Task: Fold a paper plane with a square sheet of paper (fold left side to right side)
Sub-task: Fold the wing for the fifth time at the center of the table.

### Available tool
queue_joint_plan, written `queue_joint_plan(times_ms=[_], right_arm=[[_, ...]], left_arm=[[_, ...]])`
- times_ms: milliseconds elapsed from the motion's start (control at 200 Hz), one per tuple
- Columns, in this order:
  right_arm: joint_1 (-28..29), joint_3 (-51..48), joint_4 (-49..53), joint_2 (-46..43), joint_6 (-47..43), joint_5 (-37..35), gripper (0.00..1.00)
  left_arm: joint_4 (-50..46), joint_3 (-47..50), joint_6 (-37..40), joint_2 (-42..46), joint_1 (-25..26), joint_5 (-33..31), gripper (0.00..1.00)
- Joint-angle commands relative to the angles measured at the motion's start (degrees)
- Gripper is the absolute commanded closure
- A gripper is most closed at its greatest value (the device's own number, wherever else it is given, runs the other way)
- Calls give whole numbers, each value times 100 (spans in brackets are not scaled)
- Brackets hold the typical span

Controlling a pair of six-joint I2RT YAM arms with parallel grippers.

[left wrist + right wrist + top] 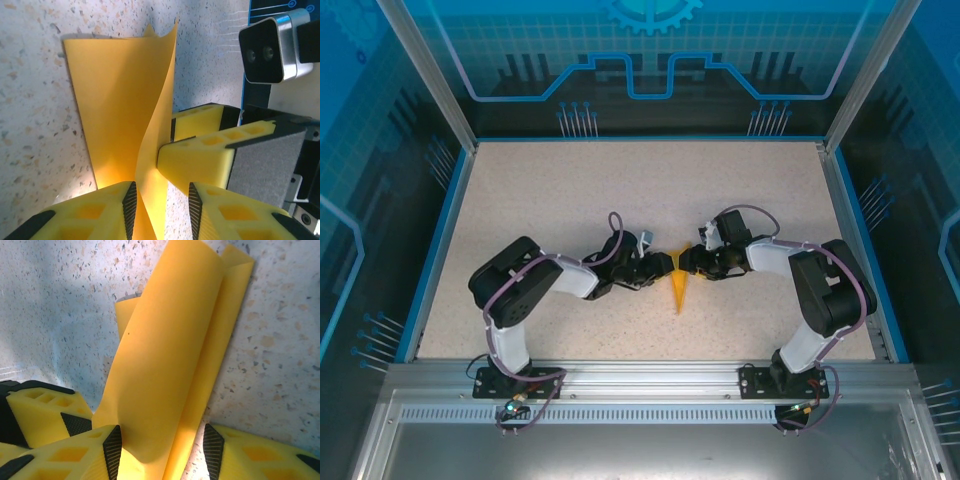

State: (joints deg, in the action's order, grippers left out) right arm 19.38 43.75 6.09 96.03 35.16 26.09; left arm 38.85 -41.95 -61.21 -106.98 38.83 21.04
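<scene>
Looking nearly done: paper (678, 290) is a narrow dart at the table (570, 200) centre, one flap standing up. Left pincer (161, 202) and right pincer (162, 450) straddle it, jaws spread; pressing flat remains, I'd guess.

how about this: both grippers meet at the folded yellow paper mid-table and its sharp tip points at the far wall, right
The left gripper and right gripper do meet at the paper plane mid-table, but its sharp tip points the other way, toward the near edge; the top external view shows it.
</scene>
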Motion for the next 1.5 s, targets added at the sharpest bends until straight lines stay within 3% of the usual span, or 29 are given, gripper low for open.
queue_joint_plan(times_ms=[0,315,550,975,1496], right_arm=[[100,-32,380,230,-141,-341,49],[110,-27,358,239,-132,-317,49],[103,-45,270,56,-149,-274,48],[-109,-81,60,-619,-254,231,43],[-72,386,-20,-449,-244,343,50]], left_arm=[[-71,-229,56,-199,-50,152,66],[-289,-351,100,-341,-51,133,79],[-652,-387,306,-300,-43,-26,100],[-798,-557,644,-407,-60,-10,100],[-932,-691,719,-634,-60,50,100]])
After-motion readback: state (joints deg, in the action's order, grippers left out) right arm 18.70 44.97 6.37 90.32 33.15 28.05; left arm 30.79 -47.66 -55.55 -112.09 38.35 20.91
